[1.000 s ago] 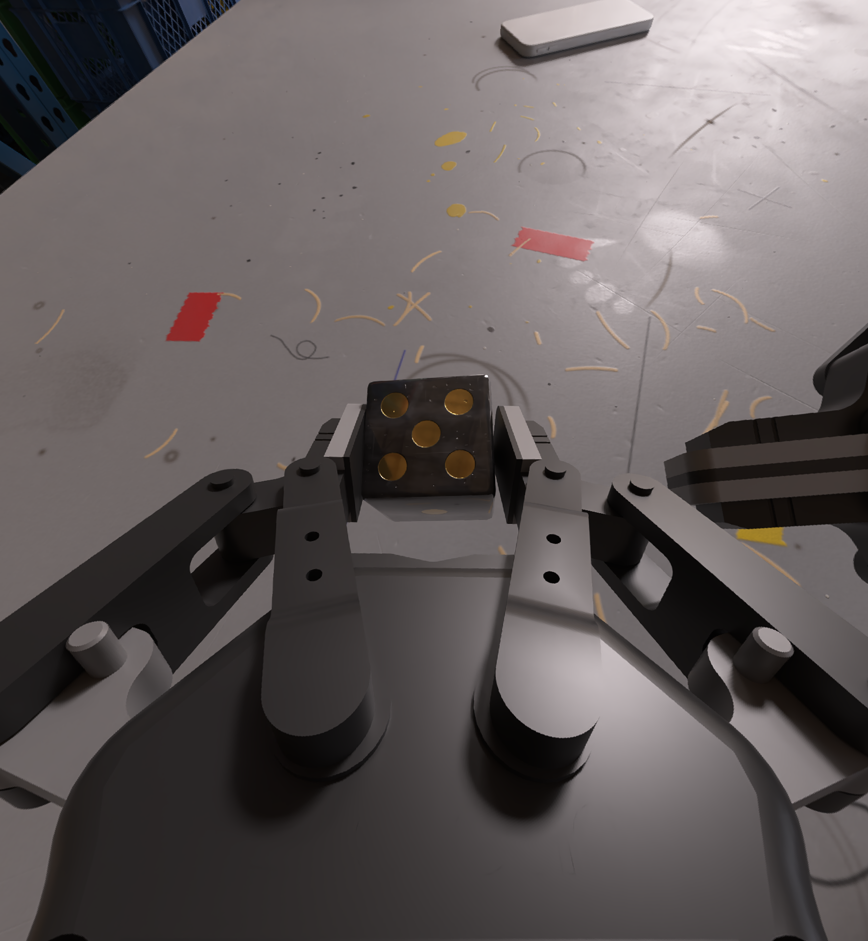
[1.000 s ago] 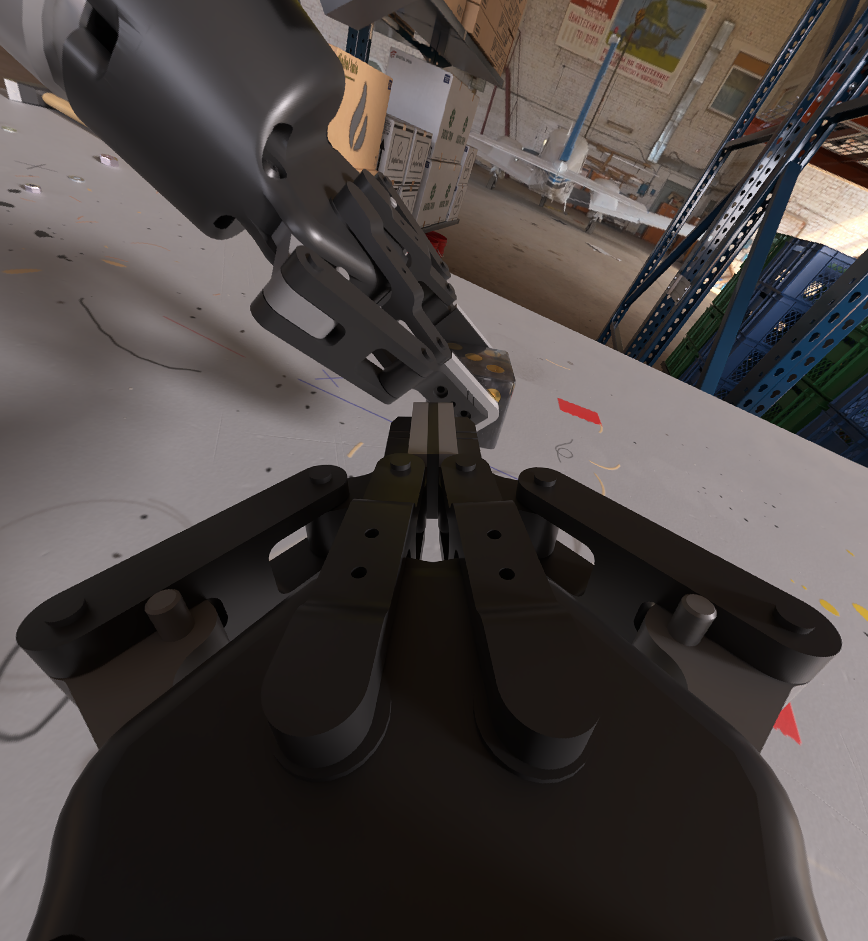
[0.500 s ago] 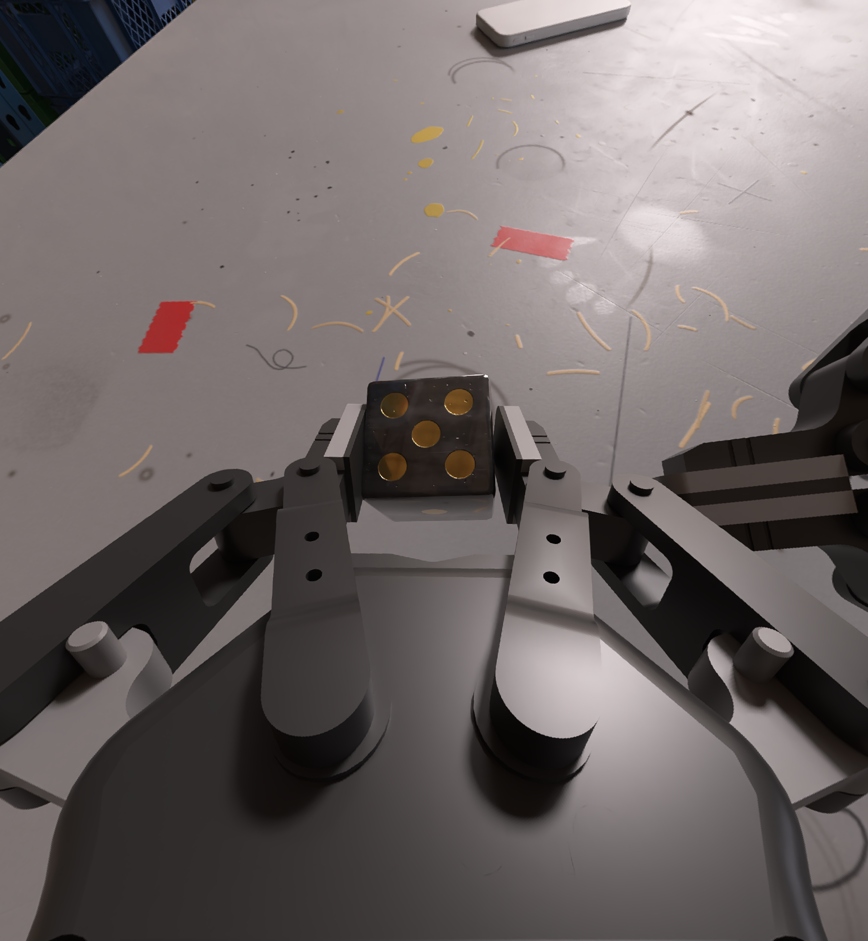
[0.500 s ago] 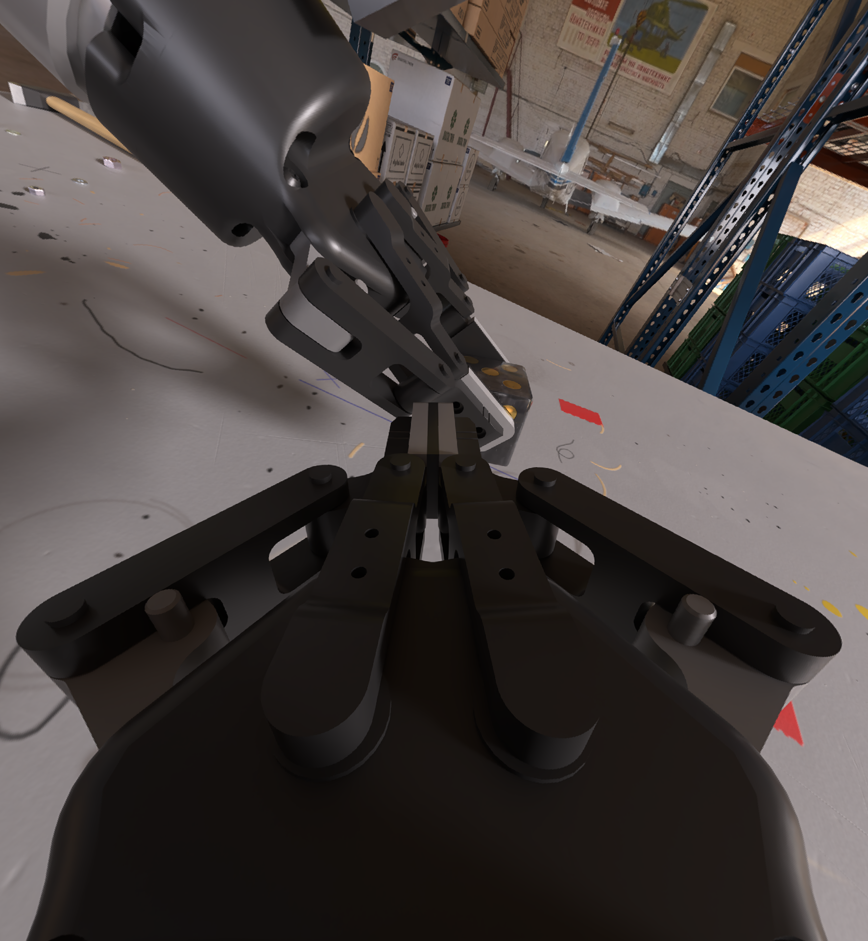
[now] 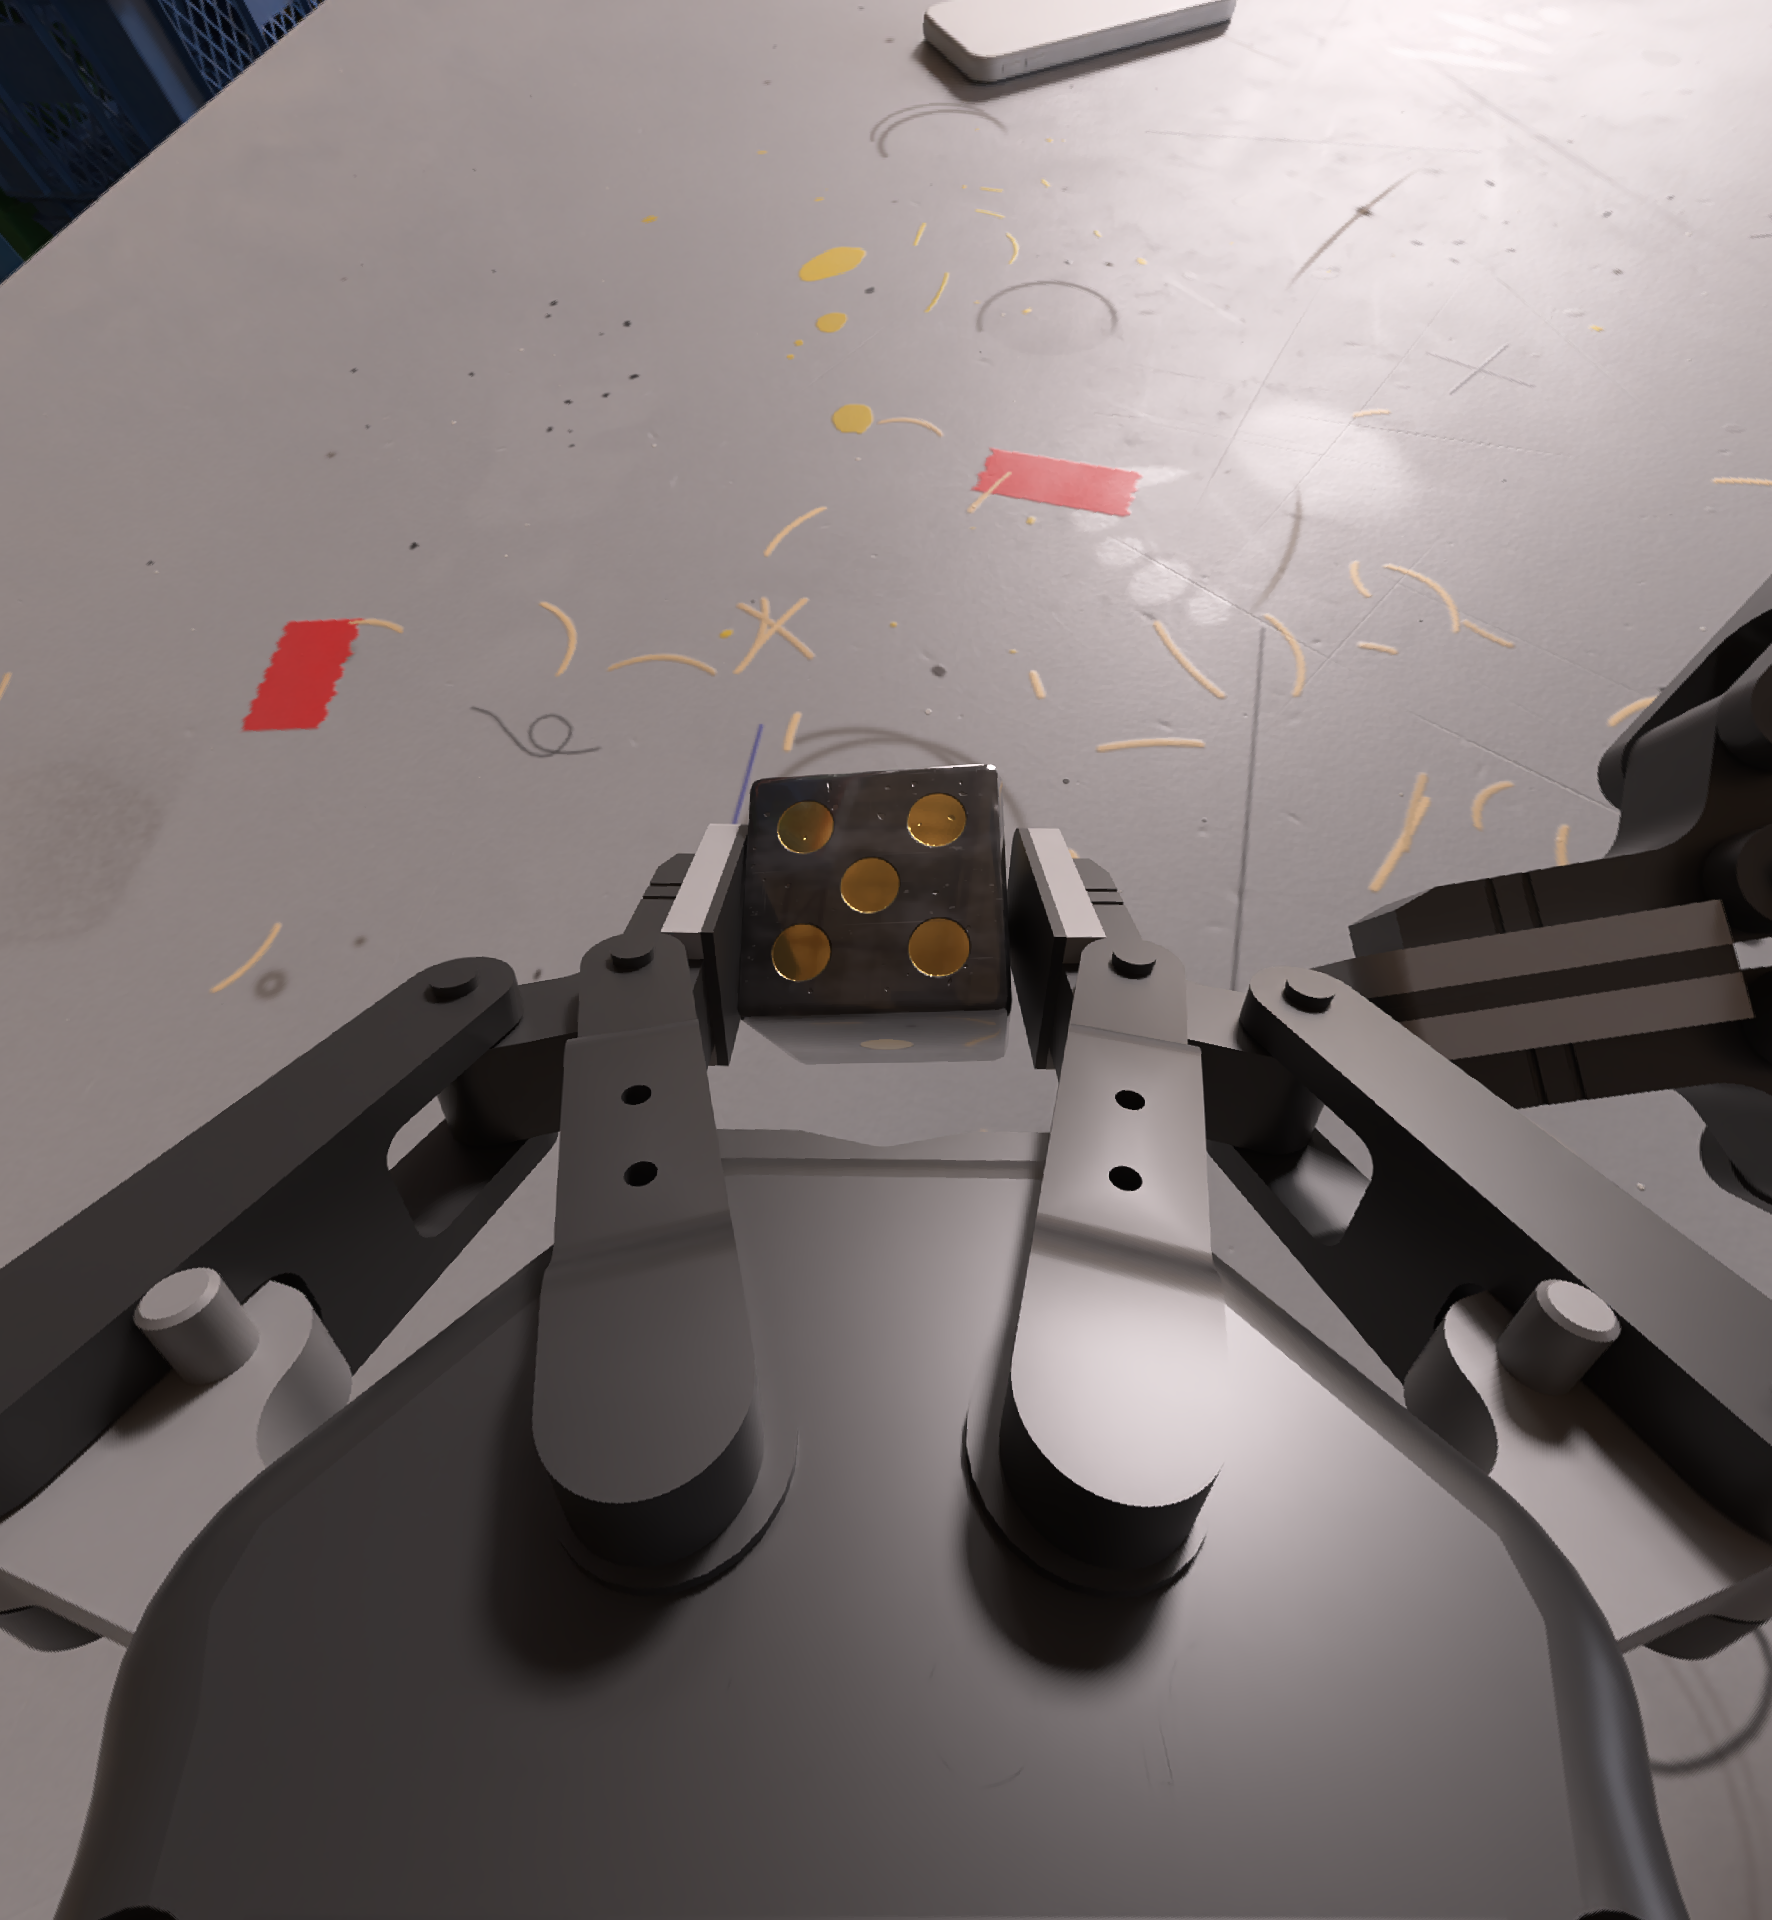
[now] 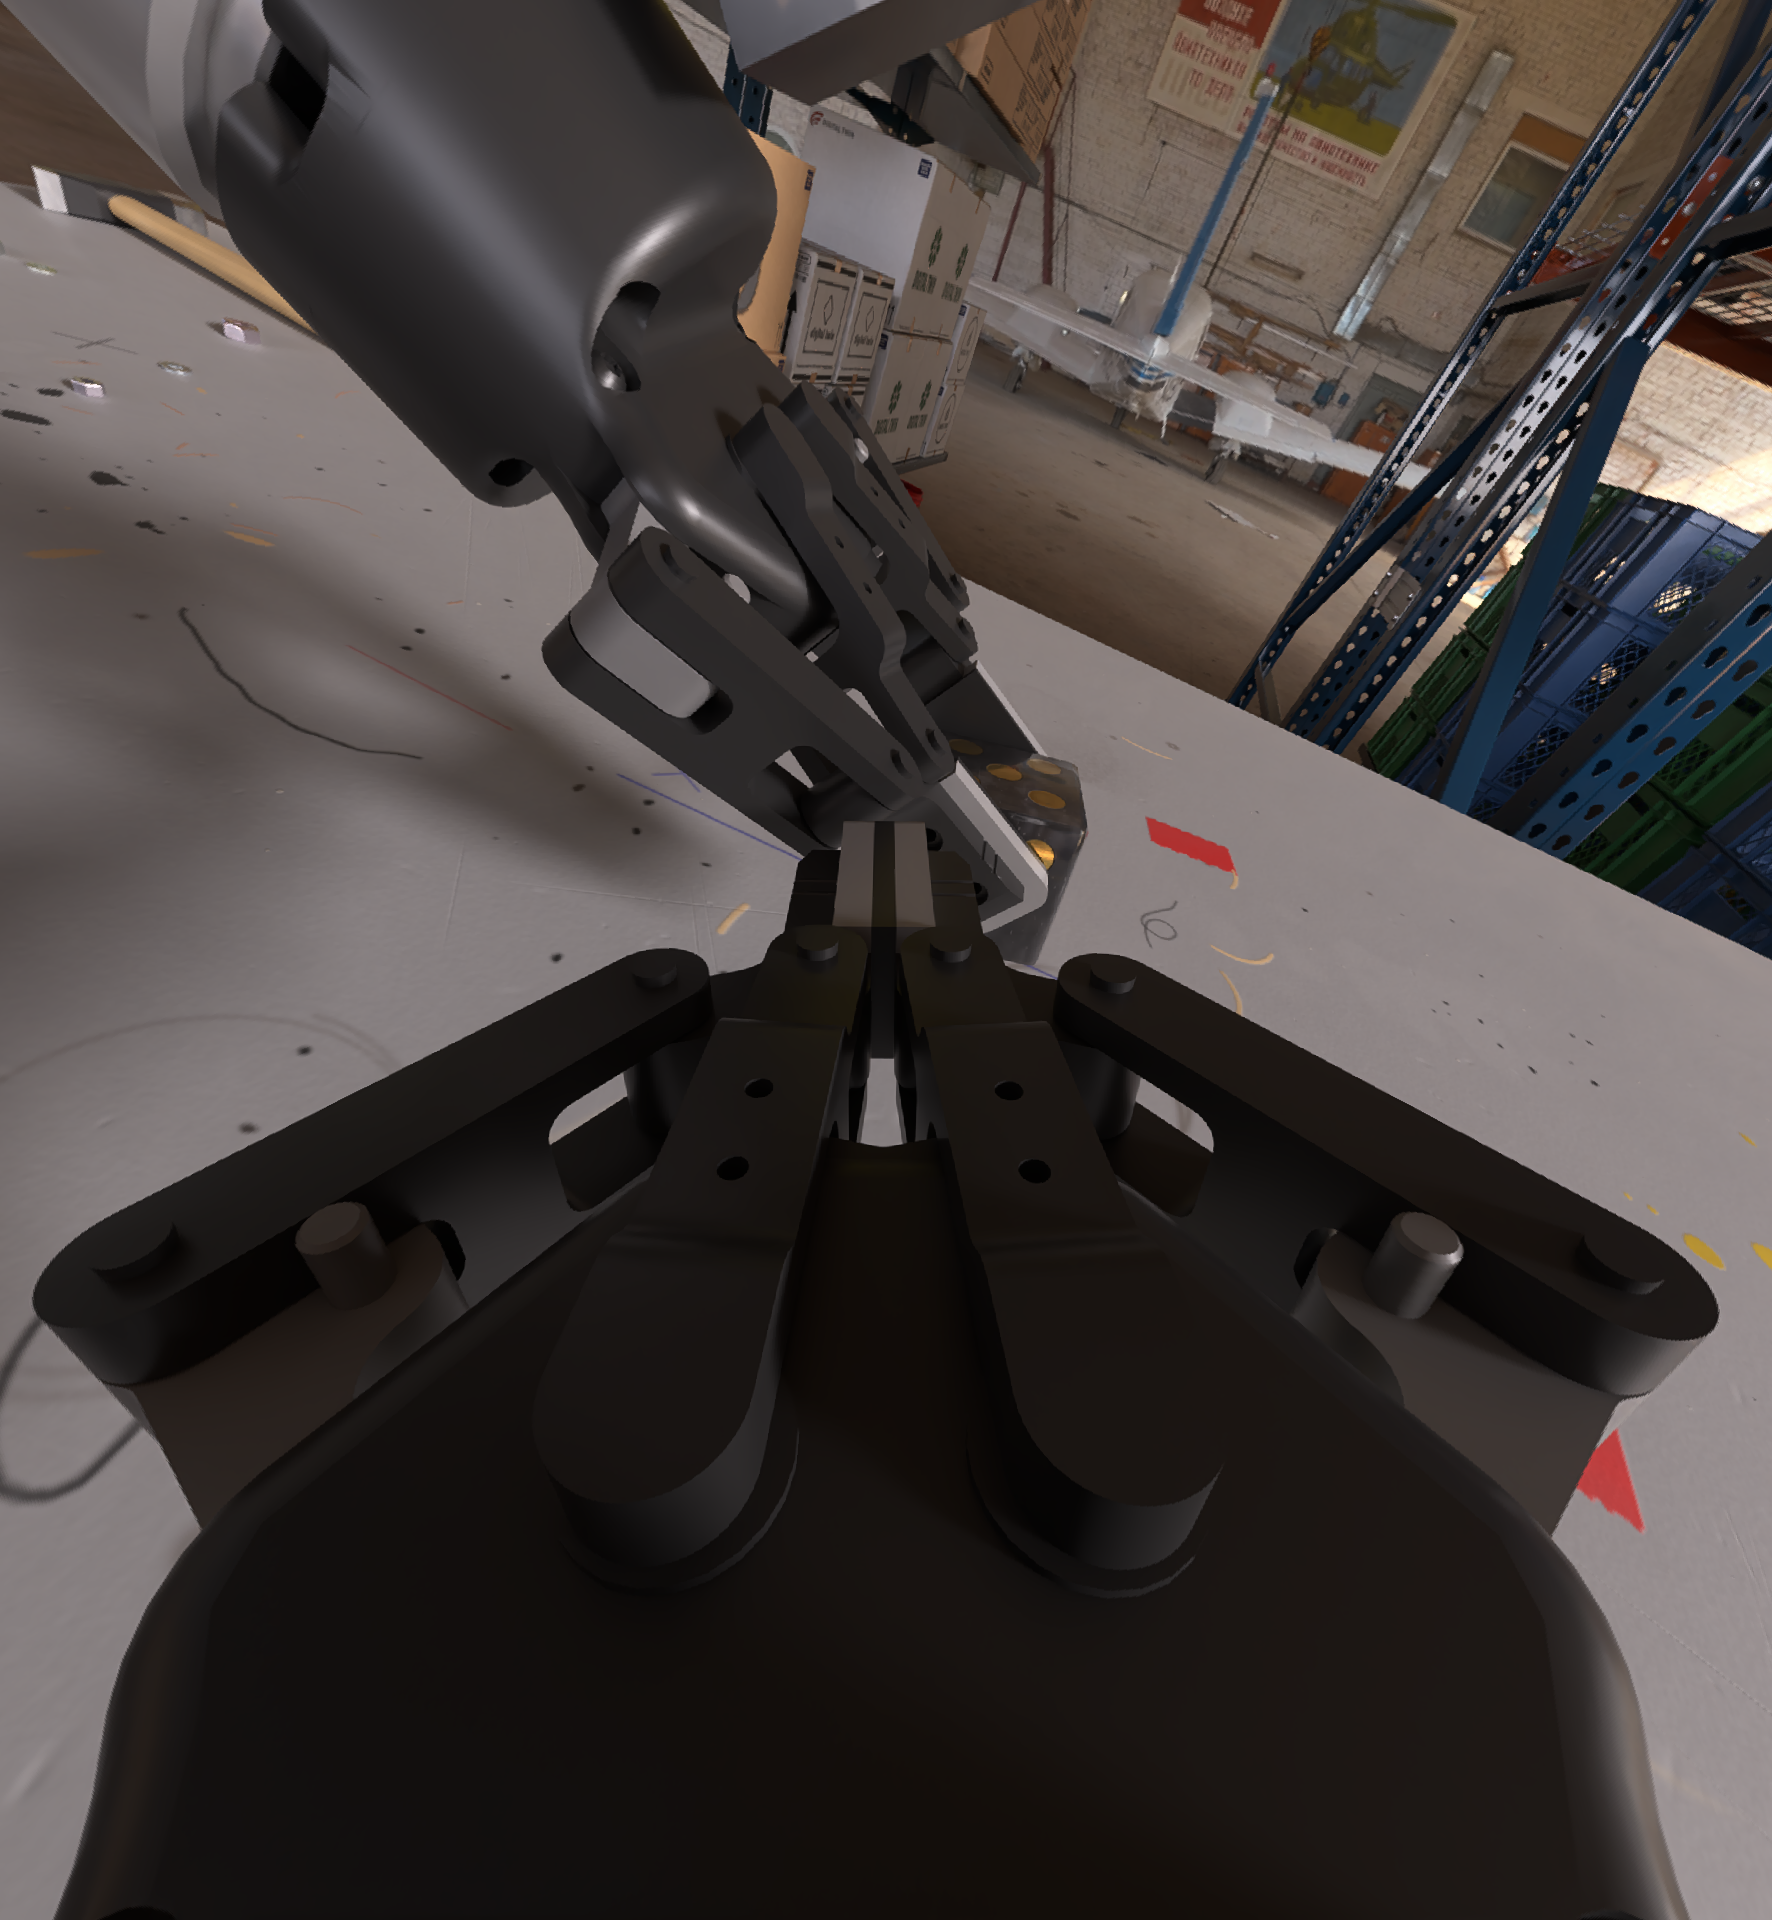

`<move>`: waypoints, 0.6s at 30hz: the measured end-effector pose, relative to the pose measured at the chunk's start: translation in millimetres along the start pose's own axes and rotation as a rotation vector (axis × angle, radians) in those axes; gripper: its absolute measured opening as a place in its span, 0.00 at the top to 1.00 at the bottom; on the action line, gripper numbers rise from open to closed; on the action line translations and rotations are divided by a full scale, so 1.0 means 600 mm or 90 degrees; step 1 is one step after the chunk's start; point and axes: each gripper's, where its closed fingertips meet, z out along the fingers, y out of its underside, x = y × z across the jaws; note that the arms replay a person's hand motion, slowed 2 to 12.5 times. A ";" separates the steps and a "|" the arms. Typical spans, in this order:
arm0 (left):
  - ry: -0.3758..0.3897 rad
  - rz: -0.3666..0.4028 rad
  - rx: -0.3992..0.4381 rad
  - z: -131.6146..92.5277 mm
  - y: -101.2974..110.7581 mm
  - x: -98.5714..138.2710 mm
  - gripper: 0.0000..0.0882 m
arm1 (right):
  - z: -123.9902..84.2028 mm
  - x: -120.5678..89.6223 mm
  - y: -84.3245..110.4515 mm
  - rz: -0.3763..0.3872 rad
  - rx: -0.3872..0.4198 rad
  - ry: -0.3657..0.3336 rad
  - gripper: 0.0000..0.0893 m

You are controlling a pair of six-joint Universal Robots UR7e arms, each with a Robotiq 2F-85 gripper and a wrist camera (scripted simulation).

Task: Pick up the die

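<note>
A black die [image 5: 869, 894] with gold pips sits between the pads of my left gripper [image 5: 871, 883], five pips facing the camera. The left gripper is shut on it, both pads pressed on its sides. In the right wrist view the die [image 6: 1033, 795] shows in the left gripper's fingers [image 6: 996, 852], held a little above the grey table [image 6: 1381, 987]. My right gripper [image 6: 887, 873] is shut and empty, its tips just short of the left gripper's near finger. It also shows at the right of the left wrist view [image 5: 1381, 940].
A flat white box [image 5: 1069, 36] lies at the table's far end. Red tape pieces [image 5: 1058, 483] [image 5: 300, 675] and yellow marks are on the table top. The table edge and blue crates [image 5: 30, 125] are at the far left. Blue racks [image 6: 1536, 416] stand beyond the table.
The left gripper has sunk a little and shifted with the die held in it; the table marks have slid away in its view. The right gripper has stayed shut and still.
</note>
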 end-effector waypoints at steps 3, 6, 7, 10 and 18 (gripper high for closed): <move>0.012 -0.005 0.004 0.000 0.000 0.002 0.51 | 0.000 0.000 0.000 0.002 0.000 -0.001 1.00; 0.022 -0.011 0.007 0.000 0.000 0.003 0.51 | 0.000 0.001 0.000 0.003 0.001 -0.001 1.00; 0.026 -0.012 0.008 0.000 0.000 0.004 0.51 | 0.000 0.001 0.000 0.004 0.001 -0.001 1.00; 0.032 -0.016 0.009 0.000 0.001 0.005 0.51 | 0.000 0.001 0.000 0.006 0.001 -0.001 1.00; 0.032 -0.010 0.009 0.000 0.001 0.005 0.51 | 0.001 0.001 0.000 0.008 0.000 -0.002 1.00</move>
